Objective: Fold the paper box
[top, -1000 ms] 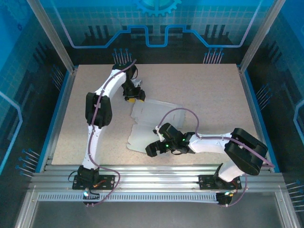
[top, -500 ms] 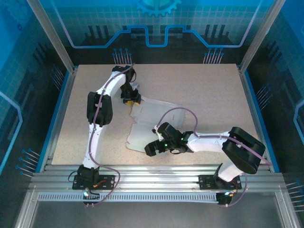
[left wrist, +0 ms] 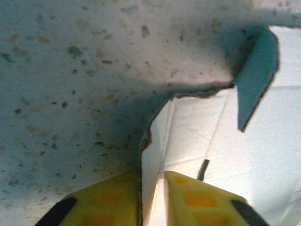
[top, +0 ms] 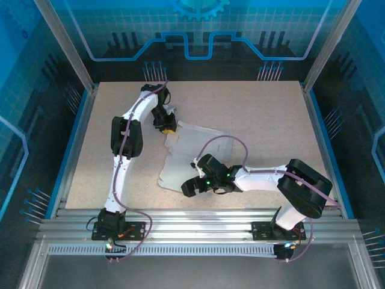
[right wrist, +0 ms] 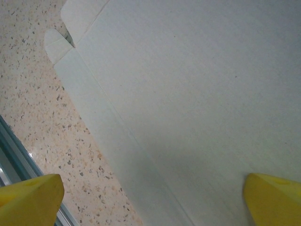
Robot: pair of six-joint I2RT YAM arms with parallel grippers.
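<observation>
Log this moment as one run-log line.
left gripper: jaws narrow around raised edge of paper box | right gripper: open, over its near part | box: unfolded, white side up on table

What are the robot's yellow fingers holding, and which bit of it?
The left gripper seems to pinch the paper box by a raised flap edge. The right gripper is open, holding nothing.

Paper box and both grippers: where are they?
paper box (top: 187,150), top external view, white middle panel.
left gripper (left wrist: 153,197), left wrist view, between fingertips straddling a flap.
right gripper (right wrist: 150,200), right wrist view, between fingertips.
</observation>
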